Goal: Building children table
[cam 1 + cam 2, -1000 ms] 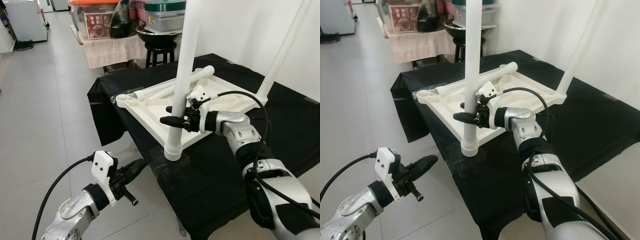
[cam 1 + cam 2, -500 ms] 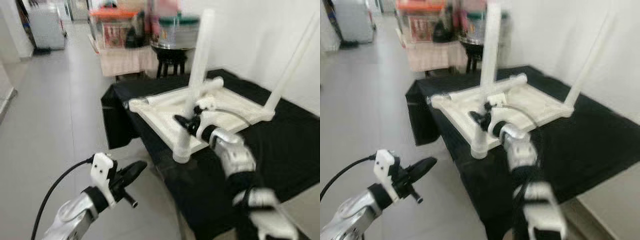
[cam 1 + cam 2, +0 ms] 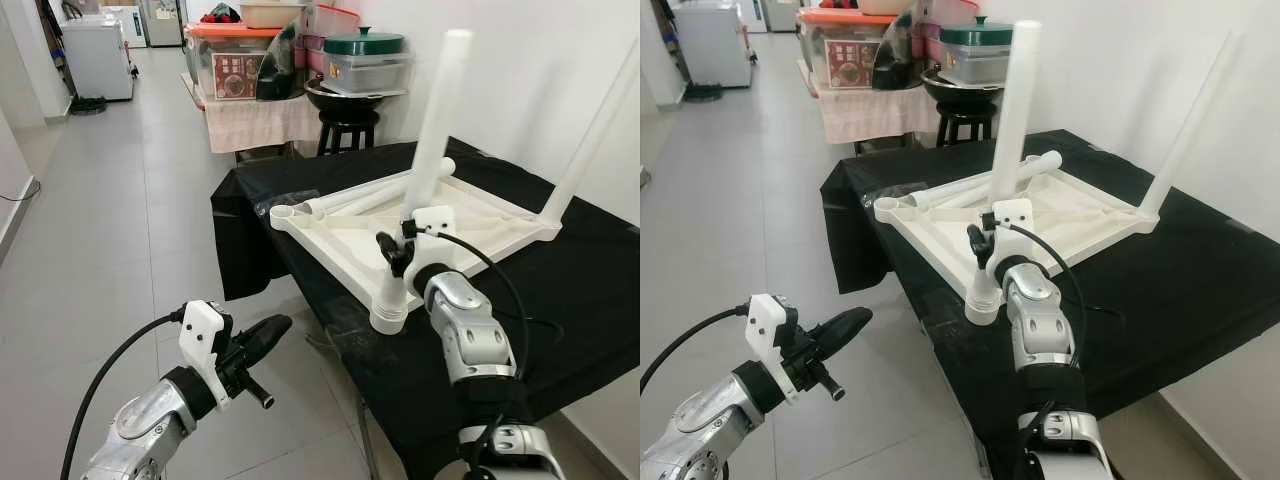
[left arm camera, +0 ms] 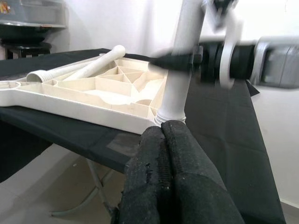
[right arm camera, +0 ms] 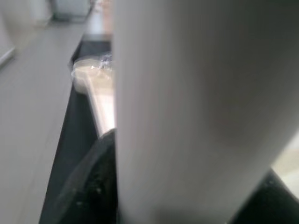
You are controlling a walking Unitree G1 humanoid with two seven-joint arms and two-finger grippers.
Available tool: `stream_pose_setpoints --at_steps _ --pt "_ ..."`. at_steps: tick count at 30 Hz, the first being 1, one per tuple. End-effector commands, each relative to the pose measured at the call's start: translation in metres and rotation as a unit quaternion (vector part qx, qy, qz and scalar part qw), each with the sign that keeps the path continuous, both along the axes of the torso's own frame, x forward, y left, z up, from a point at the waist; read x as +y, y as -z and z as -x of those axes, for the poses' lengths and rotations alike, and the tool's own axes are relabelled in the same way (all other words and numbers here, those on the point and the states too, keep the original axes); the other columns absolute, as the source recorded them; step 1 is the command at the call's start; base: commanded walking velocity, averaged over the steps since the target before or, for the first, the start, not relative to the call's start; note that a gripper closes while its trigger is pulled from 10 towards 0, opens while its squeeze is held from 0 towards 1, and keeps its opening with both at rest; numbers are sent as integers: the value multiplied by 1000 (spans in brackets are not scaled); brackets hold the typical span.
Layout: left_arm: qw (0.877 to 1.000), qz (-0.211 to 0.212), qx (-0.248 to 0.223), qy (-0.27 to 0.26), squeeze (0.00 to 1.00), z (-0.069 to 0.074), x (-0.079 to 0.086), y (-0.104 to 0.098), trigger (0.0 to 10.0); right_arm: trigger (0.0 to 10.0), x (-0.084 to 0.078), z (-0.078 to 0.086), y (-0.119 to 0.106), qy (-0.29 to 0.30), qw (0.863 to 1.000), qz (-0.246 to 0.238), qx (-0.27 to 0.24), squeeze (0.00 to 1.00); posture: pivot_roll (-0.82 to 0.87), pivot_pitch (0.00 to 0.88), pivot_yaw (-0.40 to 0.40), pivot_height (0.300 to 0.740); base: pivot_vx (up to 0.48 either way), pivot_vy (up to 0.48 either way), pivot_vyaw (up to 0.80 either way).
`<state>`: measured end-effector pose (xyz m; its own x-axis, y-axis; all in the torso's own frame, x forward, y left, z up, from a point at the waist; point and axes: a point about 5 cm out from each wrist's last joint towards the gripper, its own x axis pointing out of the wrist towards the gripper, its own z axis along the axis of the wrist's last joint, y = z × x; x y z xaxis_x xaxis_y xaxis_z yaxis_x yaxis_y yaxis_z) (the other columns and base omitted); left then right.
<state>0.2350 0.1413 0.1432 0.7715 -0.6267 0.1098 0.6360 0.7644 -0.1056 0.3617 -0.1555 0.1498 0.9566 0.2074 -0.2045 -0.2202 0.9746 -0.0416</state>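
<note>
On desk (image 3: pixel 560 300), right gripper (image 3: pixel 392 252) fingers clamp near leg (image 3: pixel 425 180) in upturned tabletop (image 3: pixel 345 225); far-right leg (image 3: pixel 590 130) standing, two loose legs (image 3: pixel 360 192) left; left gripper (image 3: pixel 262 335) fingers closed, idle.

Pale tiled floor (image 3: pixel 120 200) running far down a corridor; white wall (image 3: pixel 520 80) at right; black stool (image 3: pixel 346 125) and cloth-draped shelf (image 3: pixel 255 115) of containers at far end.

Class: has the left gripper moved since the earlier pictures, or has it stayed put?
Cannot tell: the camera shifted. The left gripper still hangs shut over the floor, short of the black-draped table.
</note>
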Motion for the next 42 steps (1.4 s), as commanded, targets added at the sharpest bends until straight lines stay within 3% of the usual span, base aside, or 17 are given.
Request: stream_pose_setpoints --at_steps 1,5,6,8,9,11,13,15,24,25,27,28,29,31,36,42 --pt "1000 -4 2 3 0 -1 -2 2 10000 10000 8 -6 -15 -47 998 -30 -21 1000 4 0 -38 740 0 0 0" --pt "1000 -3 3 8 0 -1 -2 2 10000 10000 9 -10 -31 -74 996 -36 -46 1000 4 0 -37 740 0 0 0" --pt "1000 -3 3 9 0 -1 -3 2 10000 10000 9 -10 -37 -108 992 -38 -54 561 6 0 -37 740 0 0 0" --pt "1000 -3 3 9 0 -1 -3 2 10000 10000 9 -10 -37 -108 992 -38 -54 561 6 0 -37 740 0 0 0" --pt "1000 -3 3 9 0 -1 -3 2 10000 10000 9 -11 -41 -147 987 -23 -64 0 8 0 -38 740 0 0 0" --pt "1000 -3 3 9 0 -1 -3 2 10000 10000 9 -11 -41 -147 987 -23 -64 0 8 0 -38 740 0 0 0" --pt "1000 -2 2 8 0 0 -4 1 10000 10000 12 -11 -39 -255 965 -2 -57 0 23 0 -44 740 0 0 0" --pt "1000 -3 1 7 0 1 -4 0 10000 10000 14 -11 -35 -316 948 8 -46 0 33 0 -44 740 0 0 0" --pt "1000 -6 0 5 0 3 -4 -1 10000 10000 17 -23 -42 -337 940 -13 -44 0 48 10 -41 740 0 0 0" --pt "1000 -7 0 6 0 4 -4 -1 10000 9490 17 -23 -42 -348 937 -11 -41 0 49 14 -43 740 0 0 0" --pt "1000 -8 0 6 0 4 -4 -1 10000 9490 17 -23 -42 -358 933 -10 -39 0 49 14 -43 740 0 0 0" --pt "1000 -8 0 6 0 5 -4 -2 10000 4392 17 -23 -42 -363 931 -10 -37 0 49 14 -43 740 0 0 0" --pt "1000 -8 0 6 0 5 -4 -2 10000 4392 17 -23 -42 -363 931 -10 -37 0 49 14 -43 740 0 0 0" --pt "1000 -8 0 6 0 6 -3 -2 10000 0 16 -23 -43 -376 926 -11 -35 0 47 23 -41 740 0 0 0" --pt "1000 -8 1 7 0 7 -3 -2 10000 0 14 -24 -46 -390 920 -16 -36 0 43 26 -36 740 0 0 0" --pt "1000 -7 3 9 0 7 -4 -2 10000 0 13 -26 -44 -373 927 -20 -41 0 37 24 -31 740 0 0 0"
